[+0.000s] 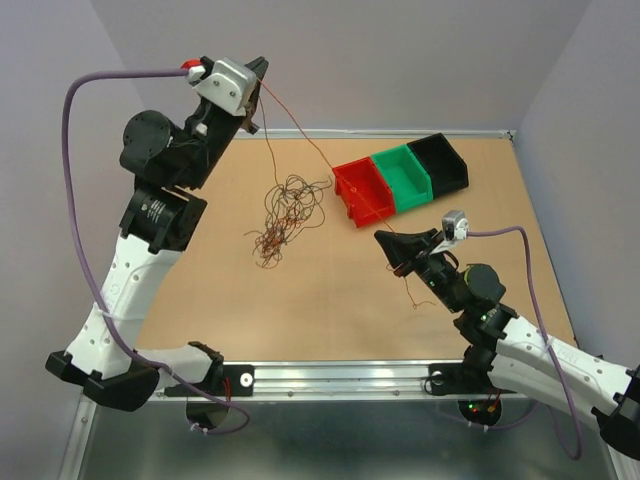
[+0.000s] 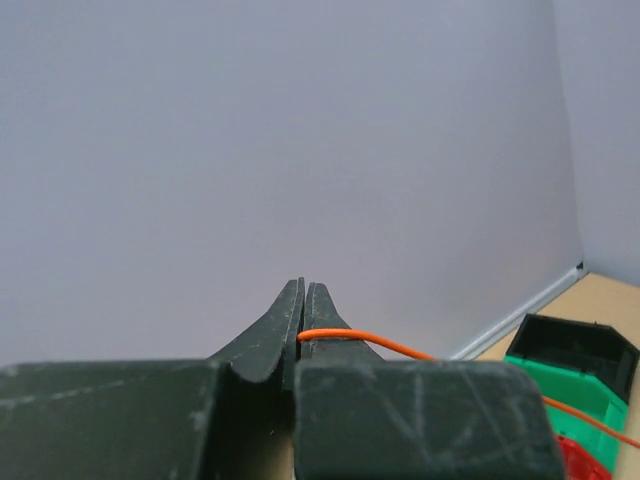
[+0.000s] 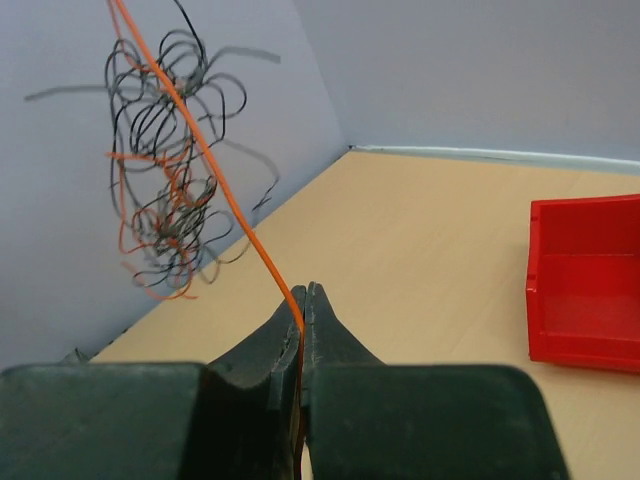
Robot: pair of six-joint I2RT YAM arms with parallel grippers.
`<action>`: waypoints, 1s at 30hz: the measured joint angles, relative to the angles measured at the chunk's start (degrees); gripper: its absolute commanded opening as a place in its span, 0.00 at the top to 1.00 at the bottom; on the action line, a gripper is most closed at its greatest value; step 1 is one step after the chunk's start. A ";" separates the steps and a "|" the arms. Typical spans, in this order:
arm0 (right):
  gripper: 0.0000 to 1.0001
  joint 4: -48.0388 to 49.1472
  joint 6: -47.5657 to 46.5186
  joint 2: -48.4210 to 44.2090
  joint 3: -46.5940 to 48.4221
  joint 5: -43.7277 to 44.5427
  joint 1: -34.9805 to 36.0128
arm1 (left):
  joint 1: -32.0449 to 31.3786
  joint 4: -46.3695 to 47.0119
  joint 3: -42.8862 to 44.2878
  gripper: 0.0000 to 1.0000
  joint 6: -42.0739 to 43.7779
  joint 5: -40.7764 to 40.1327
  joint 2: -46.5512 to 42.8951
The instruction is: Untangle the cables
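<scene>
Both grippers pinched fully shut on same orange cable (image 3: 215, 170). Left gripper (image 2: 303, 290) way up high by back wall, right gripper (image 3: 303, 295) lower but well above surface (image 1: 330, 300). Cable runs straight between them. Tangle of cables (image 1: 285, 215), black and orange, hanging below left gripper, left of red bin (image 1: 362, 190).

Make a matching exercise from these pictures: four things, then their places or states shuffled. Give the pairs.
1 left gripper
2 right gripper
3 green bin
4 wire tangle

A between red bin and black bin
B left of the red bin, top view
C jaws shut on orange wire, raised high
D jaws shut on orange wire, raised less high, near red bin

Pairs: 1-C, 2-D, 3-A, 4-B
</scene>
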 measured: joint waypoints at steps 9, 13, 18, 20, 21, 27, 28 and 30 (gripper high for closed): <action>0.99 -0.28 0.11 -0.15 0.00 0.04 0.17 | -1.92 3.93 -25.22 1.00 -0.15 -1.46 -0.04; 0.99 -0.26 0.15 -0.15 0.00 0.07 0.17 | -1.95 -7.19 -17.51 1.00 0.72 -6.62 7.96; 0.99 -0.28 0.79 -0.15 0.00 -0.33 0.17 | -1.22 -8.76 2.64 1.00 0.63 -6.49 6.10; 1.00 -0.22 1.03 -0.15 0.00 -0.52 0.17 | -1.86 -6.58 3.45 1.00 0.83 -5.77 1.55; 0.99 0.57 1.16 -0.13 0.00 -0.68 0.17 | -2.21 -6.36 2.40 1.00 0.96 -5.55 0.50; 0.99 0.85 1.16 0.70 0.00 -1.20 0.33 | -3.61 -3.93 -2.62 1.00 2.82 -7.26 -3.19; 0.99 0.61 1.18 1.29 0.00 -1.20 0.31 | -3.56 -3.54 -2.60 1.00 2.80 -7.39 -2.60; 0.99 0.13 1.20 1.90 0.00 -1.20 0.33 | -3.48 -3.54 -2.99 1.00 2.54 -7.30 -0.28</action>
